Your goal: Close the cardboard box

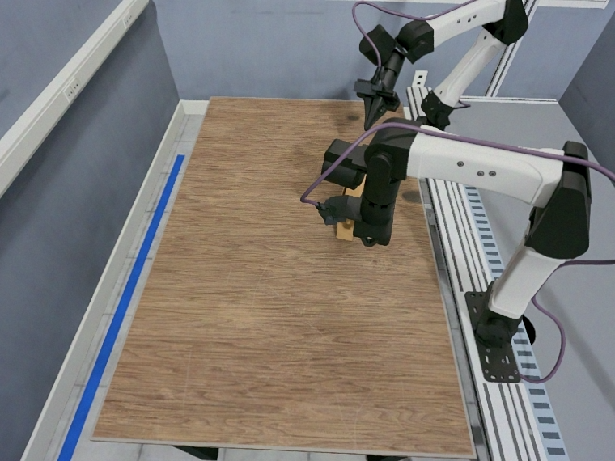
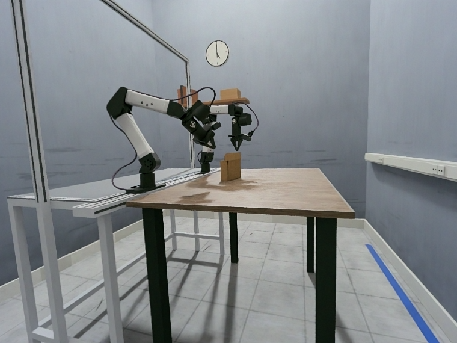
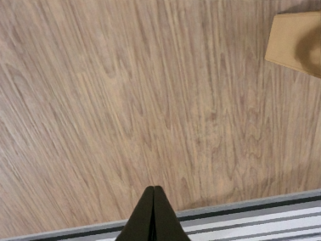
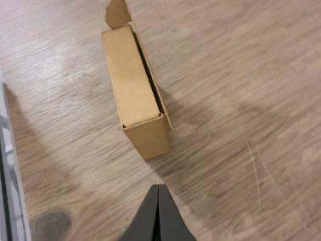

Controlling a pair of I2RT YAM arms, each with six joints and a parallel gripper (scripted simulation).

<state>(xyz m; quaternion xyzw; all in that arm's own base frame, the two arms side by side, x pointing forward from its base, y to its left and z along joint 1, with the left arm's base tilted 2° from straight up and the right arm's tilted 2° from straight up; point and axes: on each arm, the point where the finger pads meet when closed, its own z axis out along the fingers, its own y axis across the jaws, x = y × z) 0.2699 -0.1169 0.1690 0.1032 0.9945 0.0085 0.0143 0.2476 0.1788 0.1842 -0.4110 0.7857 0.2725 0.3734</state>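
Observation:
The cardboard box (image 1: 345, 230) (image 2: 224, 173) (image 3: 285, 40) (image 4: 132, 78) stands upright on a narrow side on the table, not on its base or lid. In the right wrist view its lid panel (image 4: 155, 89) runs along the right side, with a dark gap between it and the walls. A rounded flap (image 4: 117, 15) sticks up at the far end, outside the box. My right gripper (image 1: 366, 127) (image 2: 213, 147) (image 4: 159, 194) is shut and empty, in the air off one end of the box. My left gripper (image 2: 237, 149) (image 3: 154, 196) is shut and empty, off the box's other end.
The wooden table (image 1: 258, 317) (image 2: 287, 192) (image 3: 127, 106) (image 4: 238, 170) carries the box near the arm-side edge. A metal rail (image 1: 454, 238) runs along that edge. In the top view the left arm hides much of the box.

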